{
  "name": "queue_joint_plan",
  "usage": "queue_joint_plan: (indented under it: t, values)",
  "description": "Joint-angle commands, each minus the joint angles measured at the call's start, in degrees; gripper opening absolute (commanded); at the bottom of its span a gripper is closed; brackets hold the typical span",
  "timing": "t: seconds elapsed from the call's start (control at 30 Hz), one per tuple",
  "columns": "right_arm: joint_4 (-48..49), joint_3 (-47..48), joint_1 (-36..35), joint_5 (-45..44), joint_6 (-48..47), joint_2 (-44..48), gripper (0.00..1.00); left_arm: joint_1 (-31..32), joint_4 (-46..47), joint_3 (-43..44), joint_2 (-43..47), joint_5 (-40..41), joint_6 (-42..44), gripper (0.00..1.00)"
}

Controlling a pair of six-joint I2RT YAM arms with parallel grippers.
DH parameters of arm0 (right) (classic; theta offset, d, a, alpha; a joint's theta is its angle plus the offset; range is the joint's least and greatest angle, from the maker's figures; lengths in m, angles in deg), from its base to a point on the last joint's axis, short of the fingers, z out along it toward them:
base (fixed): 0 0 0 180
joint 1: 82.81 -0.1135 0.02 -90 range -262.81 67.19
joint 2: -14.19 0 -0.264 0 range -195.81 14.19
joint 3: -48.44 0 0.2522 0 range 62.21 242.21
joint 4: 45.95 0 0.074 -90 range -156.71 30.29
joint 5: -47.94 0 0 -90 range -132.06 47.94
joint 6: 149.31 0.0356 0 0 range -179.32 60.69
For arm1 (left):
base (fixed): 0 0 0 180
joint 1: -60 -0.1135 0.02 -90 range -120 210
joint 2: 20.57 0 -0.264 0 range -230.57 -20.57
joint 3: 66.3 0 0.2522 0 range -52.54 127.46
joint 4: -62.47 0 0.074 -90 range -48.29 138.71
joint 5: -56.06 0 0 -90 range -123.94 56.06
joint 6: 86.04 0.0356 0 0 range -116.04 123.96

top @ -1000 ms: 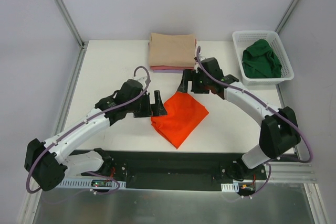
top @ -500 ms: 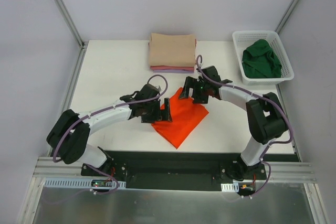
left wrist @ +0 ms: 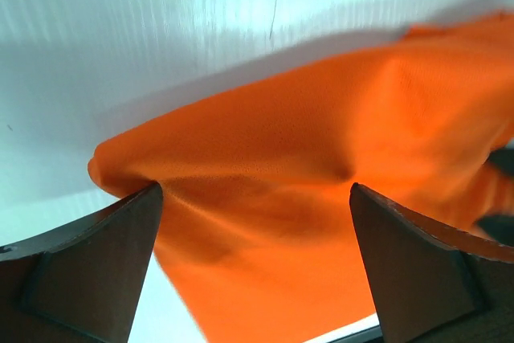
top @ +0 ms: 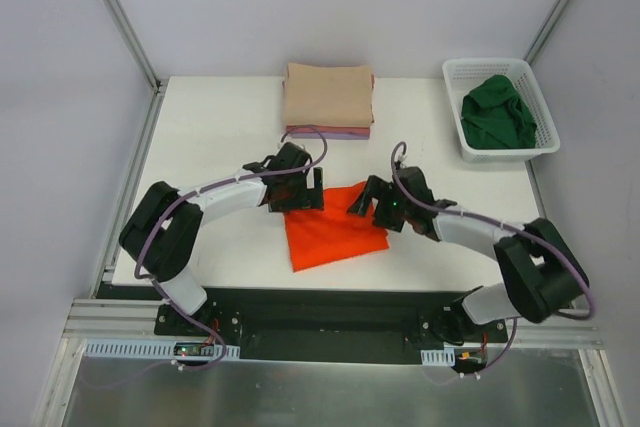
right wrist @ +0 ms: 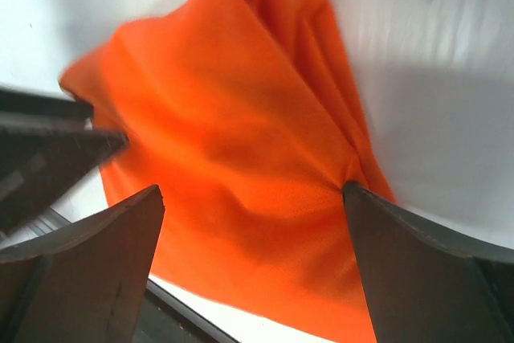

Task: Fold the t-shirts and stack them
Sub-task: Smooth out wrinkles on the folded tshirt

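The bright orange t-shirt (top: 330, 232) lies folded and rumpled on the white table (top: 215, 137), near the front edge. My left gripper (top: 303, 194) is open at its far-left corner. In the left wrist view (left wrist: 255, 192) its spread fingertips (left wrist: 148, 198) press on the cloth (left wrist: 305, 134). My right gripper (top: 367, 201) is open at the far-right corner. Its fingertips (right wrist: 353, 198) also press on the orange cloth (right wrist: 233, 126). A stack with the beige folded shirt (top: 328, 95) on top and pink and lavender edges below sits at the back. The dark green shirt (top: 497, 112) lies in the basket.
The white mesh basket (top: 455, 82) stands at the back right corner. The table's front edge and the black base rail (top: 330, 312) run just below the orange shirt. Metal frame posts rise at the back left and back right.
The right gripper moved toward the front edge; the orange shirt stayed roughly in place. It turned from a diamond to a squarer lie. The left arm swung in to its far-left corner.
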State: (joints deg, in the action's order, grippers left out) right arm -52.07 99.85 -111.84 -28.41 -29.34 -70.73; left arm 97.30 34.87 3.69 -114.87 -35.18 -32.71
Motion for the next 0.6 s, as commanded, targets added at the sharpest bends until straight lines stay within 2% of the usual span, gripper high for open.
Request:
queue_joint_plan:
  t: [0.0, 0.07, 0.2, 0.3, 0.43, 0.57]
  values:
    - [-2.5, -8.8, -8.9, -10.0, 8.4, 7.9, 0.96, -0.8, 1.6, 5.7, 0.1, -0.2, 7.4, 0.99]
    - [-4.6, -9.6, -10.9, -13.3, 8.9, 13.3, 0.96, -0.8, 1.8, 5.7, 2.3, -3.1, 8.2, 0.99]
    - [-12.4, -7.3, -11.3, -23.1, 4.6, 22.3, 0.96, -0.8, 1.7, 1.5, 9.6, -4.0, 7.0, 0.99]
    - [-15.1, -4.4, -11.2, -23.8, -0.6, 26.4, 0.96, -0.8, 1.8, -2.9, 15.8, -4.2, 4.9, 0.99]
    - [-14.8, 0.0, -11.2, -18.5, -5.2, 25.4, 0.96, -0.8, 1.7, -7.7, 22.1, -7.5, 2.0, 0.99]
    - [-13.4, 4.1, -11.1, -16.3, -5.6, 18.3, 0.96, 0.3, 3.0, -12.2, 24.4, -13.3, -0.9, 0.99]
